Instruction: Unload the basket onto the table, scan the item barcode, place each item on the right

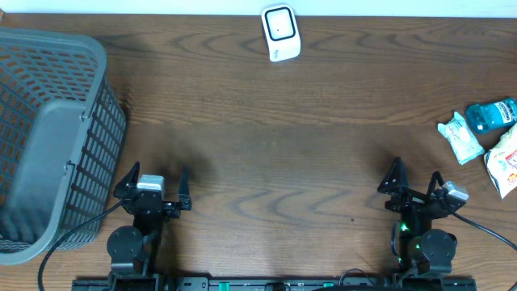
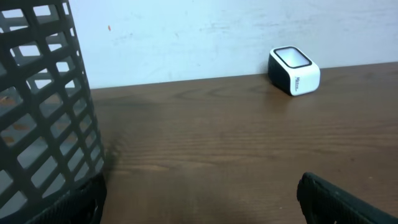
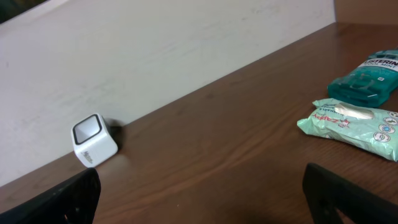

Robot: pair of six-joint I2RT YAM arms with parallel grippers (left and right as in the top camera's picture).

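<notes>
A white barcode scanner (image 1: 280, 32) with a dark window stands at the table's far edge, centre; the scanner (image 2: 293, 70) also shows at upper right in the left wrist view and the scanner (image 3: 94, 140) at left in the right wrist view. Items lie at the right edge: a teal bottle (image 1: 491, 115) (image 3: 363, 76), a pale green wipes pack (image 1: 460, 137) (image 3: 355, 125) and a white packet (image 1: 505, 160). My left gripper (image 1: 155, 183) (image 2: 199, 208) is open near the front left with nothing between its fingers. My right gripper (image 1: 416, 181) (image 3: 202, 199) is open at the front right, also empty.
A large grey mesh basket (image 1: 48, 137) (image 2: 43, 106) fills the left side, right beside my left gripper. A pale wall (image 2: 205, 31) runs behind the table's far edge. Dark wooden tabletop (image 1: 275, 153) lies between the arms and the scanner.
</notes>
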